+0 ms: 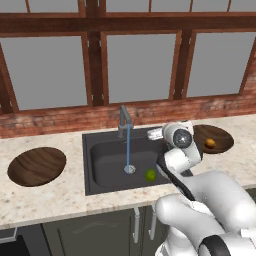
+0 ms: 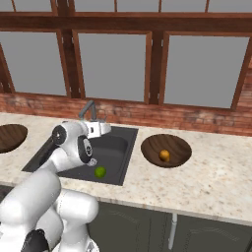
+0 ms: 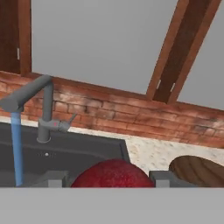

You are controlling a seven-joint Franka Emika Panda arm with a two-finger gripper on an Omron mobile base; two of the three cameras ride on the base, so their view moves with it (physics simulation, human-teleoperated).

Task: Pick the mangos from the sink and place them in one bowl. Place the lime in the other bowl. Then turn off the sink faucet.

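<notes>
Two wide shallow bowls of dark brown streaked wood sit on the speckled stone bench (image 1: 60,197), one at each side of the dark charcoal rectangular sink (image 1: 107,160). Left bowl (image 1: 37,165): nothing seen in it. Right bowl (image 1: 216,137): holds one small orange-yellow mango (image 1: 210,143), resting near the bowl's middle; the same fruit shows in the right base view (image 2: 165,155).

Small round bright green lime (image 1: 151,174) lies on the sink floor, toward the near right corner, right of the round silver drain (image 1: 129,169) and apart from it.

Slim grey metal faucet (image 1: 124,120) stands at the far rim of the sink. A thin blue stream of water (image 1: 128,147) falls from its spout to the drain, so the faucet is running.

White arm with dark joints reaches over the right part of the sink. The tool (image 3: 106,178) is above the sink's far right area, near the right bowl. In the hand view its two small grey fingertips (image 3: 54,178) sit at either side of a roundish dark red, rough-skinned fruit, pressed against it: tool closed on this fruit, held clear of the basin floor. Beyond it the hand view shows the edge of the right bowl (image 3: 199,170), the brick wall (image 3: 131,116) and the timber-framed windows (image 3: 100,43).
</notes>
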